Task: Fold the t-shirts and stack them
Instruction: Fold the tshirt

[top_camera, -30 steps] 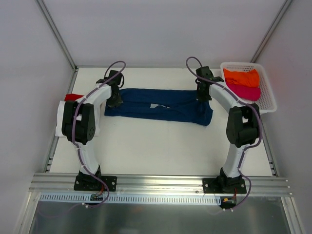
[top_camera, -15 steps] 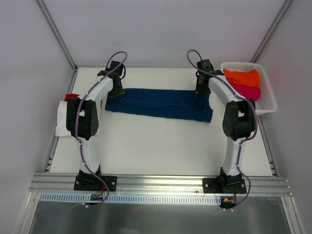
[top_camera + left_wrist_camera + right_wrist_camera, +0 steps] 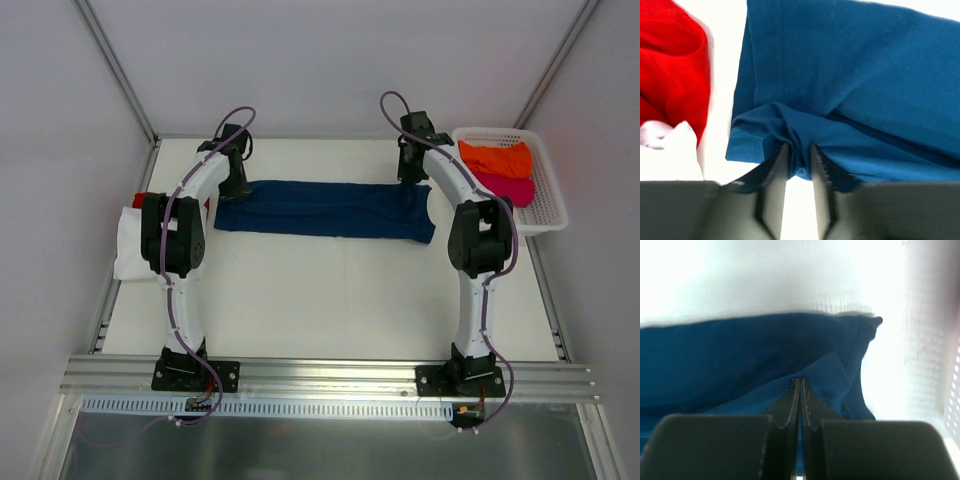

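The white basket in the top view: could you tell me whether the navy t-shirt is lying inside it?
No, the navy t-shirt lies on the table; the basket holds orange cloth and magenta cloth.

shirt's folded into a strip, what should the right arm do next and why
Probably open the right gripper: the navy t-shirt lies flat as a long strip, the left gripper's jaws stand slightly apart around its hem, while the right is shut on the other end.

You had a white plastic basket (image 3: 551,203) standing at the far right of the white table (image 3: 330,295).
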You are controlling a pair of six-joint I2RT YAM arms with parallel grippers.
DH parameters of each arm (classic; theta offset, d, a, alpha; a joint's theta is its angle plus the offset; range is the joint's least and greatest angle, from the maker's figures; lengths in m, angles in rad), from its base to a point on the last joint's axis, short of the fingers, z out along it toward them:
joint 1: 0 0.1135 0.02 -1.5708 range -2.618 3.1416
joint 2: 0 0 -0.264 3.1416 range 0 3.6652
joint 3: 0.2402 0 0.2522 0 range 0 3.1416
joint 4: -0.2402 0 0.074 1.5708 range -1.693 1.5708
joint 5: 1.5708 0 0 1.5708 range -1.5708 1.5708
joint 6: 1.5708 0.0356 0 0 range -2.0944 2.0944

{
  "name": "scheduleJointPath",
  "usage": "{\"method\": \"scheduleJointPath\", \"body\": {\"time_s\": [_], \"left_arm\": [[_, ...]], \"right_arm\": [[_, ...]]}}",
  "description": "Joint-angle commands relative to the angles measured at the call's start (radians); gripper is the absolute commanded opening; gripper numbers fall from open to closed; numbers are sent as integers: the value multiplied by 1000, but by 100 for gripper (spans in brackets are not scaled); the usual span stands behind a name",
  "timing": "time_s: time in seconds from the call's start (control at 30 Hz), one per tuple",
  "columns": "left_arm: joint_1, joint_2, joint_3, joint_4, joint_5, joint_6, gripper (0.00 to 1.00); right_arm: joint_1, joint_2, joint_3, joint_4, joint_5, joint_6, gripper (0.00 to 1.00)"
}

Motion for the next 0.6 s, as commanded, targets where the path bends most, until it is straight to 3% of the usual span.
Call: {"method": "scheduleJointPath", "body": {"time_s": [0.0, 0.07, 0.1, 0.13, 0.17, 0.2, 0.27, 0.3, 0.43, 0.57], "left_arm": [[18, 19, 48, -30, 10, 20, 27], [18, 28, 51, -27, 9, 24, 61], [18, 32, 53, -29, 7, 25, 87], [18, 32, 51, -27, -2, 25, 99], [18, 30, 53, -27, -9, 22, 99], [18, 24, 53, -26, -20, 19, 99], [17, -19, 50, -12, -61, 4, 99], [15, -37, 51, -4, -71, 2, 99], [-14, -146, 73, 14, -94, -3, 99], [-77, -279, 56, 17, -193, 1, 99]], "right_arm": [[-10, 32, 72, -37, 9, -24, 1], [-10, 45, 77, -37, 11, -24, 1], [-10, 48, 78, -39, 11, -24, 2], [-10, 53, 80, -38, 11, -24, 28], [-10, 58, 80, -37, 21, -19, 46], [-10, 56, 74, -36, 29, -18, 54], [-10, 42, 55, 7, 49, -28, 57], [-9, 3, 7, 36, 50, -34, 65], [-1, -163, -136, 192, 46, -53, 67], [25, -336, -236, 223, 26, -74, 67]]}}
